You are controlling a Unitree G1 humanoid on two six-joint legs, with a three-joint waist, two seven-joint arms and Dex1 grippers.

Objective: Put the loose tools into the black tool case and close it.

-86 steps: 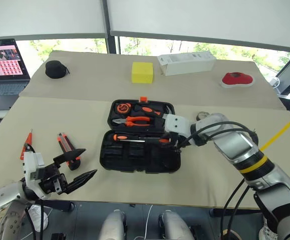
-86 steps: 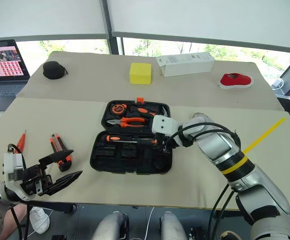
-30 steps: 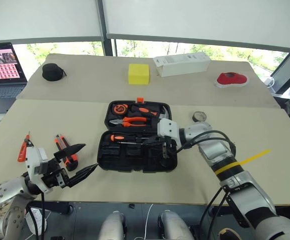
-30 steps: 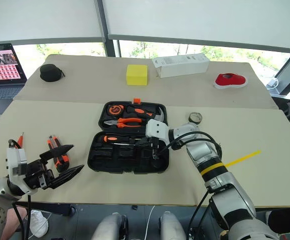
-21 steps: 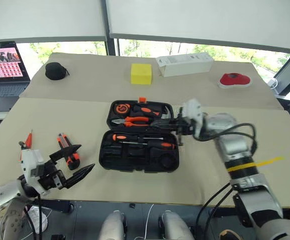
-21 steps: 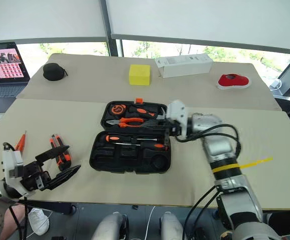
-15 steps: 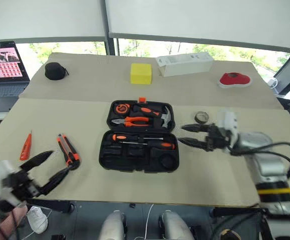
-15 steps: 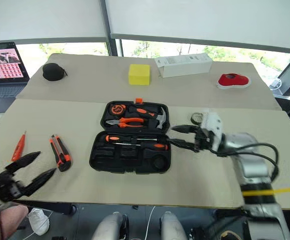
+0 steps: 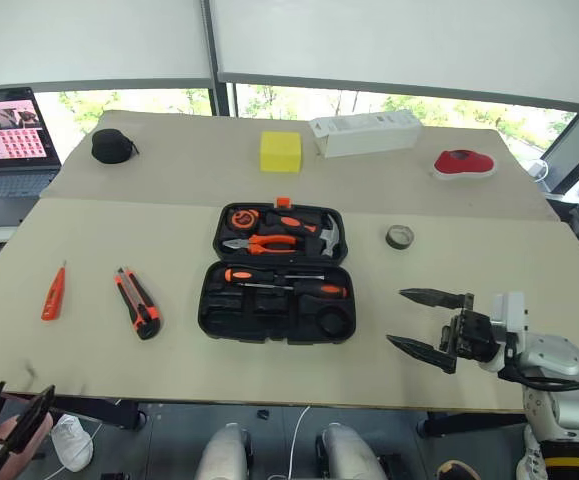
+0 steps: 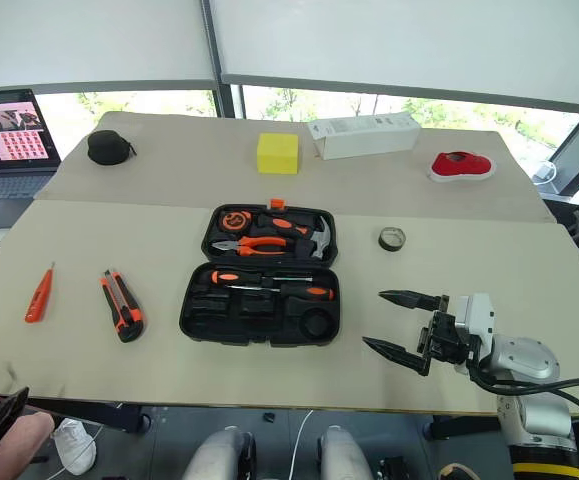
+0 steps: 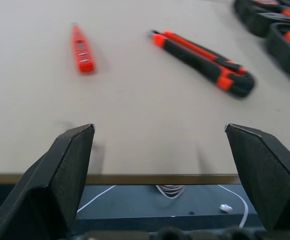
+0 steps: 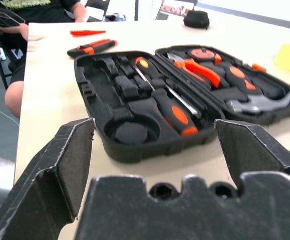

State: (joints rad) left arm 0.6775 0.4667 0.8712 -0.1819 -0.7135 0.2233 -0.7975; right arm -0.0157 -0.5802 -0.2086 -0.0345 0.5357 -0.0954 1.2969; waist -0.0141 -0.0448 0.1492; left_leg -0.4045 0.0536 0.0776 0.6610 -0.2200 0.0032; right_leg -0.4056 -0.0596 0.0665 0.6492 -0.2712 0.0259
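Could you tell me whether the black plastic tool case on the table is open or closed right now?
Open: the black plastic tool case lies flat with both halves spread, showing the orange-handled pliers and moulded slots inside.

1. One black tool case [image 9: 277, 290], open on the bench.
2. Two screwdrivers [image 9: 287, 282] inside it.
3. One small orange screwdriver [image 9: 53, 293].
4. One utility knife [image 9: 138, 302].
5. One tape roll [image 9: 400, 236].

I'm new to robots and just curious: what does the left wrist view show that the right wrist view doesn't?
The left wrist view alone shows a coiled cable on the floor below. The right wrist view alone shows the open black tool case's slots, with two screwdrivers, pliers and hammer. Both show the utility knife and small orange screwdriver lying loose.
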